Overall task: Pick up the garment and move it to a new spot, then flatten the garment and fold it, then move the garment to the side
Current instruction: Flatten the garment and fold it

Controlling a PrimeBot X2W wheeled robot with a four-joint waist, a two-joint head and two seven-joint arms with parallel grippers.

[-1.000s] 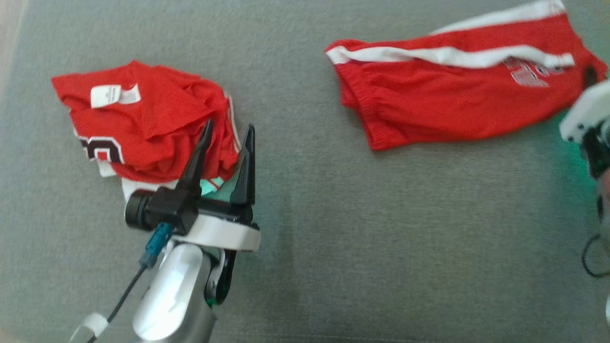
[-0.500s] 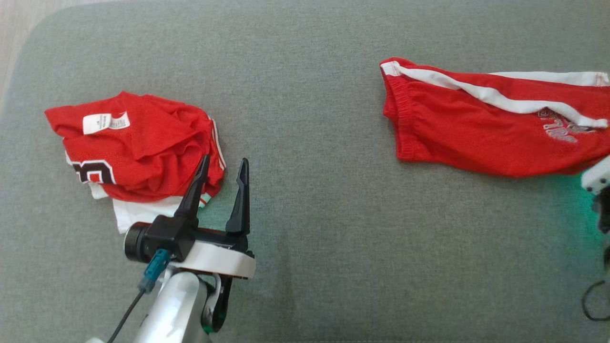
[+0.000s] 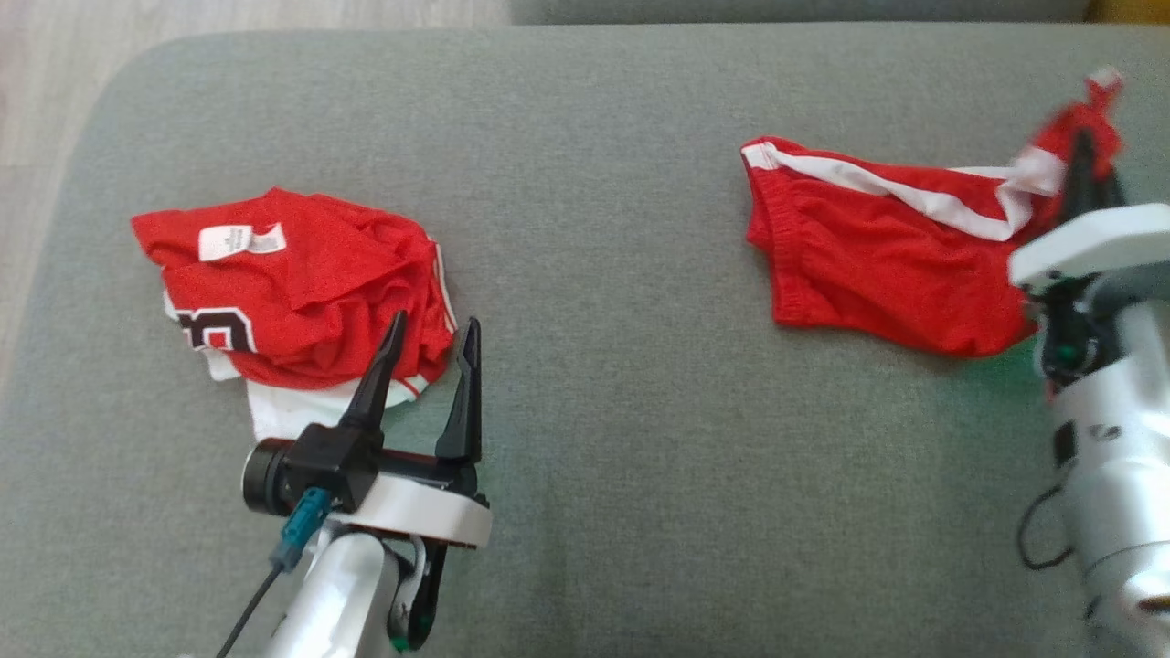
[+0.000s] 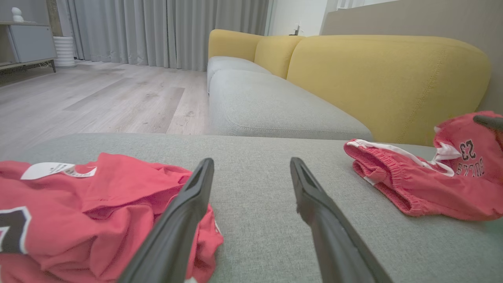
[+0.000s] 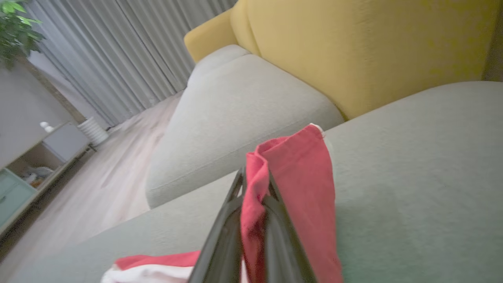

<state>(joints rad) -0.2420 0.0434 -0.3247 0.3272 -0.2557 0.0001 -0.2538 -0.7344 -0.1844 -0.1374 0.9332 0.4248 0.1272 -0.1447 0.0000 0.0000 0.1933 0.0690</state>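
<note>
Grey cushion [image 3: 622, 411] | left fingers [image 3: 377, 379] wide beside crumpled jersey [image 3: 320, 283] | right fingers [image 5: 220, 243] pinching shorts [image 3: 868, 265]

Head camera looks down on the cushion [image 3: 585, 137]; both low wrist cameras share the shorts [image 4: 412, 192].

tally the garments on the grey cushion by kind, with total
Jersey: 1 (crumpled; the white layer under it may be part of it)
Shorts: 1
Total: 2
</note>
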